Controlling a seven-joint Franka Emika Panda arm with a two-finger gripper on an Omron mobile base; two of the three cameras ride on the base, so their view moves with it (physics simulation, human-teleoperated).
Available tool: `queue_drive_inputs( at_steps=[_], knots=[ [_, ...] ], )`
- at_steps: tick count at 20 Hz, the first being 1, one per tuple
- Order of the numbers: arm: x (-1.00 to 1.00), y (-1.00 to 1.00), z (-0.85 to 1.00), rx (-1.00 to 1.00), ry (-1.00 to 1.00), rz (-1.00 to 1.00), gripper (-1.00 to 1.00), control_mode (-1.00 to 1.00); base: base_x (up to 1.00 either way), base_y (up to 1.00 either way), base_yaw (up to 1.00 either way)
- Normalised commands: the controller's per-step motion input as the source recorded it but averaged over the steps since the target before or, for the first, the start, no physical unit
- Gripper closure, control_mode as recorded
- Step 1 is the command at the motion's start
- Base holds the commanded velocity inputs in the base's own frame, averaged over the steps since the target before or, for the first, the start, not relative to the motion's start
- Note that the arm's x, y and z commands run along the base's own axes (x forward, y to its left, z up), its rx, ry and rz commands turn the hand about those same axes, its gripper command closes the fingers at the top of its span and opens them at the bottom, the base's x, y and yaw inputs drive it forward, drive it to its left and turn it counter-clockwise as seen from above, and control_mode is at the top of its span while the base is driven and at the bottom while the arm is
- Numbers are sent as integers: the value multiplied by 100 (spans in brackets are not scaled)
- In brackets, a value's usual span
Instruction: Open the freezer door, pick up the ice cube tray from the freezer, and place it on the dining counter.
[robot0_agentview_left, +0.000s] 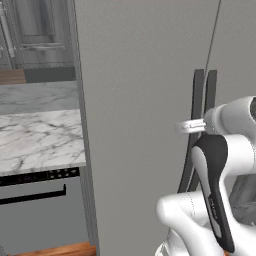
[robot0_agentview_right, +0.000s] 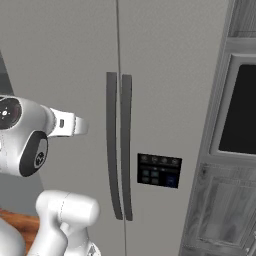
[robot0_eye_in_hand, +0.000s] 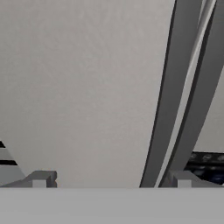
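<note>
The gripper (robot0_eye_in_hand: 111, 178) stood wide open, holding nothing, facing the shut freezer door (robot0_eye_in_hand: 83, 87) — a broad, stiff, likely heavy panel — best taken by its rigid dark handle (robot0_eye_in_hand: 164, 105), ahead toward the right fingertip.

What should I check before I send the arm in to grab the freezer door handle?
1. Freezer door shut: ok, it sits flush with the right-hand door, only a thin seam between them.
2. Handle in view and unobstructed: ok, the left of the two dark bars.
3. Gripper open: ok, fingers spread wide, nothing between them.
4. Gripper lined up on the handle: not ok, in the hand view the bar lies off to the right, near one finger.
5. Contact with the handle: not yet, the fingers are apart from it.
6. Ice cube tray position: cannot tell, door closed.
</note>
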Motion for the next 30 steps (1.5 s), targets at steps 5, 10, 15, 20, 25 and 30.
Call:
queue_drive_inputs(
  at_steps=[5, 10, 15, 20, 25, 30],
  knots=[
    [-16, 0, 7, 0, 0, 0, -100, 100, -12, 0, 0],
    [0, 0, 0, 0, 0, 0, -100, 100, -24, -9, 0],
    [0, 0, 0, 0, 0, 0, -100, 100, -13, -15, 0],
    [0, 0, 0, 0, 0, 0, -100, 100, 0, -37, 0],
    [0, 0, 0, 0, 0, 0, -100, 100, 0, -39, 0],
    [0, 0, 0, 0, 0, 0, -100, 100, 0, -12, -1]
  ],
)
